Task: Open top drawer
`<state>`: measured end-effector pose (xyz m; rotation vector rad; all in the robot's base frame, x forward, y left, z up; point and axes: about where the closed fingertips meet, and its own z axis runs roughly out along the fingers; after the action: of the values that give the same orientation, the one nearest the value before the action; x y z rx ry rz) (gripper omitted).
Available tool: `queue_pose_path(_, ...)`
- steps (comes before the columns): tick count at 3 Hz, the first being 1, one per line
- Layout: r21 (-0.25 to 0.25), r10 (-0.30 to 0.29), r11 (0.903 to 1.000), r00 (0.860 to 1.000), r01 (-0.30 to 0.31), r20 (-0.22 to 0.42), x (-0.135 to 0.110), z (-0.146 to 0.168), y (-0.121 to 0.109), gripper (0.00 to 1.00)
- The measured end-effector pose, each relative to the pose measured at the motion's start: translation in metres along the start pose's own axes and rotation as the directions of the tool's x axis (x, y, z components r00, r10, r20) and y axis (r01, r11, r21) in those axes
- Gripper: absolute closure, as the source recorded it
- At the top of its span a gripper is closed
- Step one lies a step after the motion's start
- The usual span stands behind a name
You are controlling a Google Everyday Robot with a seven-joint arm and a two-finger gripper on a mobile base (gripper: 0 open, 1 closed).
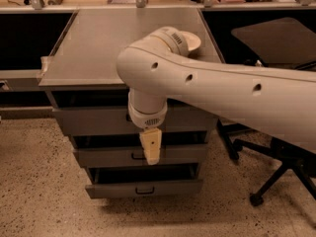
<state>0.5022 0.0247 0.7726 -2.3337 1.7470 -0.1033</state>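
Note:
The top drawer (89, 121) is the widest grey front, just under the cabinet's flat top. Its black centre pull is hidden behind my wrist. My gripper (150, 149) hangs pointing down from the big white arm (207, 88), in front of the drawer stack. Its cream tip lies over the front of the middle drawer (106, 158). I see it edge-on as one cream finger. The smallest drawer (143, 188) sits at the bottom, with its black pull showing.
The cabinet's grey top (113, 43) stretches back to a bench with clutter. A black office chair (276, 172) stands at the right, its wheeled base on the speckled floor (39, 191). Dark open shelving lies left of the cabinet.

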Motion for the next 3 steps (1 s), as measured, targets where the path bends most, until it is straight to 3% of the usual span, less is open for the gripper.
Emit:
queue_pose_path(1, 0.012, -0.009, 0.9999, 0.998, 0.008, 0.066, -0.009, 0.043, -0.031, 0.0)
queue_pose_path(2, 0.045, 0.016, 0.9988, 0.997, -0.019, 0.079, -0.013, 0.095, -0.058, 0.0)
queue_pose_path(3, 0.07, 0.027, 0.997, 0.997, -0.032, 0.066, -0.014, 0.115, -0.075, 0.0)
